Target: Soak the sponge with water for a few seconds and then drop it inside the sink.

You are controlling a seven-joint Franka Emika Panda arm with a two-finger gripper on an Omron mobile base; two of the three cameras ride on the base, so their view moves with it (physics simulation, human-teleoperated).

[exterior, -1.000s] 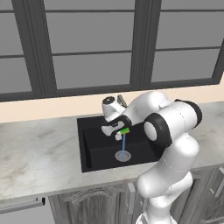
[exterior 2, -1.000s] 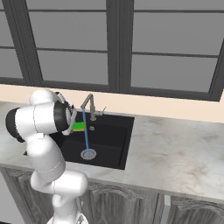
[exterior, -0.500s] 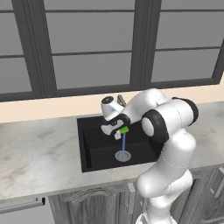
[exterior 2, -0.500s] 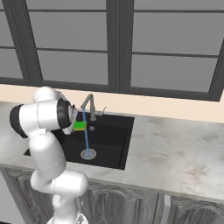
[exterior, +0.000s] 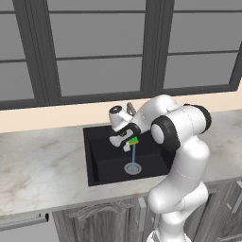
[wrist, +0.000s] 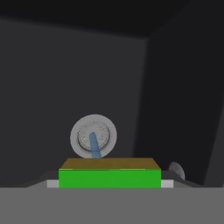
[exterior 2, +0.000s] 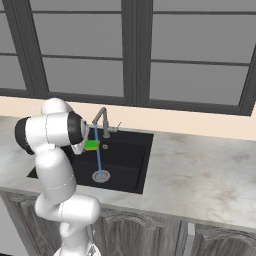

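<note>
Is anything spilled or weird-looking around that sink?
Nothing stands out. The water falls from the faucet straight onto the drain of the sink, none on the counter. The gripper holds the sponge at the stream.

- The sink [exterior: 101, 163] sits sunk into the tabletop [exterior: 38, 170], below the windows [exterior: 94, 52] at the far wall.
- The faucet [exterior 2: 101, 120] stands at the sink's far edge.
- The water [exterior 2: 98, 155] falls from the spout to the drain [exterior 2: 100, 176] on the sink floor.
- The claw [exterior: 125, 140] hangs over the sink with the sponge [exterior: 133, 140] between its fingers, above the drain and touching the water.
</note>
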